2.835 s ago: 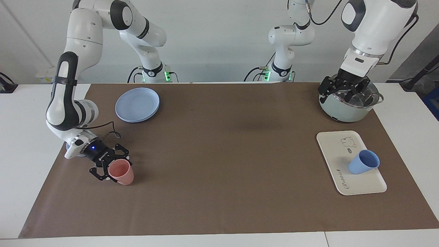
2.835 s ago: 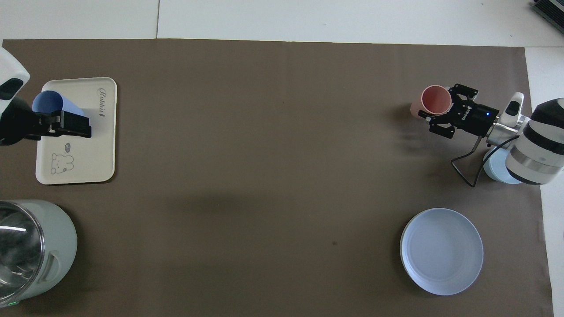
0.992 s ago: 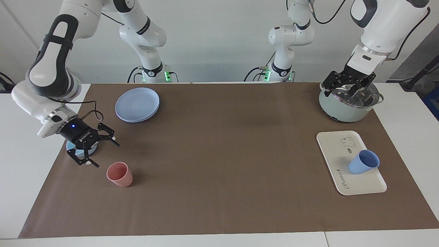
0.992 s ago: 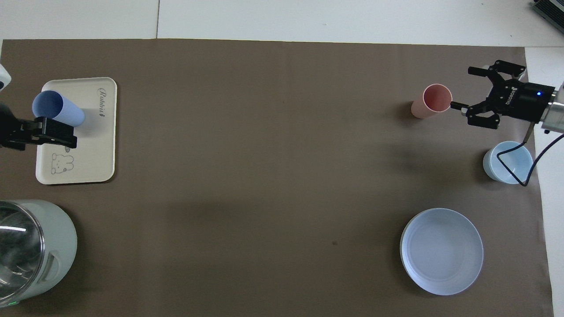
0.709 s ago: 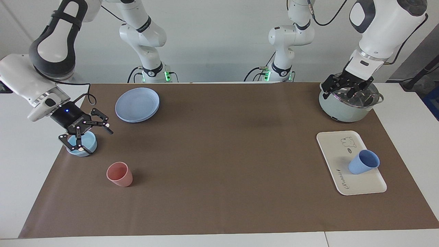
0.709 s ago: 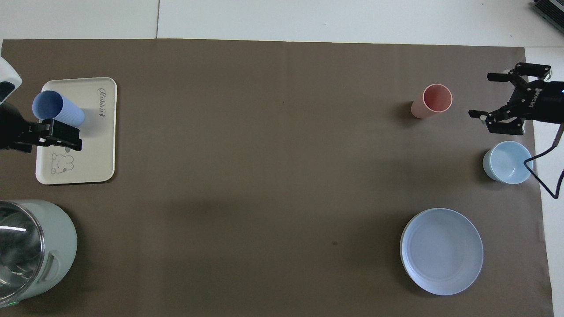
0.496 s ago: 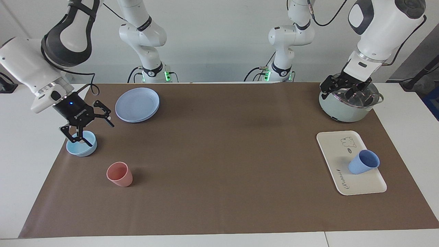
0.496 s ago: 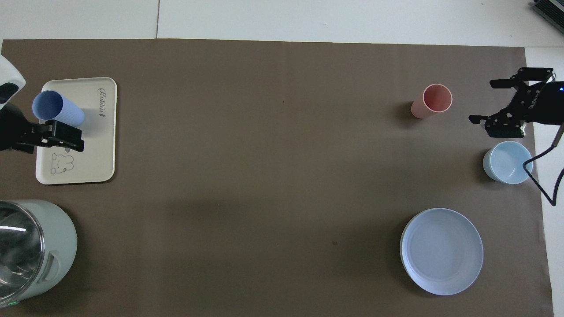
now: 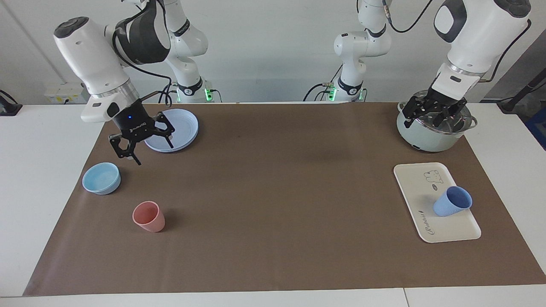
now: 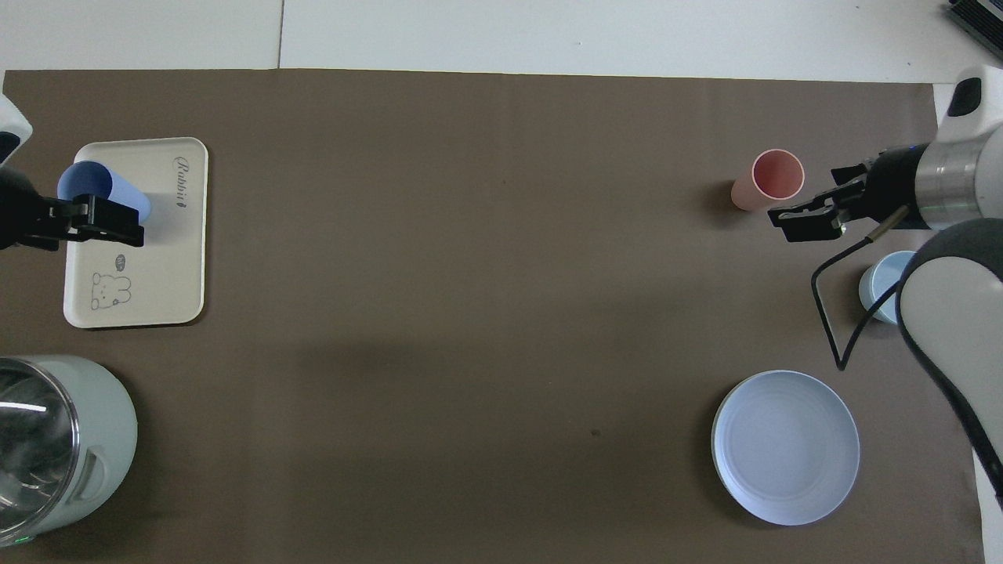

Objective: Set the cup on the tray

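I am keeping both sets of fingers wide and empty while the periwinkle-blue cup (image 9: pixel 452 201), seemingly light, stiff and slick, is resting on the cream tray (image 9: pixel 418 187) at the frame's lower right, best pinched across its rim.

White arms (image 9: pixel 91 59), dk-grey joints, blk grippers, blk cables.

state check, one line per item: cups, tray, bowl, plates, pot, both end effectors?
blue cup: upright on the tray, free
tray: flat, holds only the blue cup
pink cup: upright on the mat, free
bowl: upright, empty
plates: stacked, nothing on them
pot: glass lid on
left end effector: open, empty, raised over the tray
right end effector: open, empty, raised by the pink cup
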Robot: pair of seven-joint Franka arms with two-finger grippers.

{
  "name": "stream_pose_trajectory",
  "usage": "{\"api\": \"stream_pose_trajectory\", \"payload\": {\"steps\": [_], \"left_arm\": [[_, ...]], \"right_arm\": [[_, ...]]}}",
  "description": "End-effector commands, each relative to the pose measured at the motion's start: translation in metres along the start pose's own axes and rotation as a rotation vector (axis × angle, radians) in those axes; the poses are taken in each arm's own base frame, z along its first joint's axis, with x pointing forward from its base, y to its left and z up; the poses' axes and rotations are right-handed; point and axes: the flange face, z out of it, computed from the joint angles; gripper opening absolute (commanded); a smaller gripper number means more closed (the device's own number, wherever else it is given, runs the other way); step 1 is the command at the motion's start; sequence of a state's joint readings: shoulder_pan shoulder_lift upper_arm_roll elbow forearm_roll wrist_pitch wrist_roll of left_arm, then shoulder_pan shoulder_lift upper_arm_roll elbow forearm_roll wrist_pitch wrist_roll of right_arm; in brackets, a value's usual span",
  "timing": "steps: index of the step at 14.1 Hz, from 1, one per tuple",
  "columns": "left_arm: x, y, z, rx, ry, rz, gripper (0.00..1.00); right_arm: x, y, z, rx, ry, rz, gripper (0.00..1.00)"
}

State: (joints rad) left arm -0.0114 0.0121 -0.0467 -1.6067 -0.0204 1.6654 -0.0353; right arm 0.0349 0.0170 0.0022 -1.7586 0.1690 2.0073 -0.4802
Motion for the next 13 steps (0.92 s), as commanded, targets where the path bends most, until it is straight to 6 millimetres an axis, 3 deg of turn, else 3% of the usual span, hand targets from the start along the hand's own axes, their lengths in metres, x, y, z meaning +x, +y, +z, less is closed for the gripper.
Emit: {"api": "stream_pose_trajectory", "payload": {"steps": [1, 4, 6, 9, 13], "left_arm": [[0.003, -0.002, 0.004, 0.021, 0.028, 0.004, 1.0], [0.0, -0.002, 0.005, 0.02, 0.009, 0.005, 1.0], [-0.001, 0.002, 0.004, 0.019, -0.001, 0.01, 1.0], [-0.006, 0.004, -0.006, 0.018, -0.015, 0.017, 1.0], [-0.013, 0.003, -0.017, 0.016, -0.038, 0.015, 1.0]], "right_arm": [[0.004, 0.004, -0.048, -0.027, -0.058, 0.212, 1.0], [-0.009, 0.005, -0.081, -0.028, -0.181, 0.347, 1.0], [-0.024, -0.001, -0.091, -0.034, -0.259, 0.419, 1.0], [-0.055, 0.014, -0.084, -0.069, -0.273, 0.445, 1.0], [-0.058, 0.024, -0.088, -0.073, -0.255, 0.45, 1.0]]}}
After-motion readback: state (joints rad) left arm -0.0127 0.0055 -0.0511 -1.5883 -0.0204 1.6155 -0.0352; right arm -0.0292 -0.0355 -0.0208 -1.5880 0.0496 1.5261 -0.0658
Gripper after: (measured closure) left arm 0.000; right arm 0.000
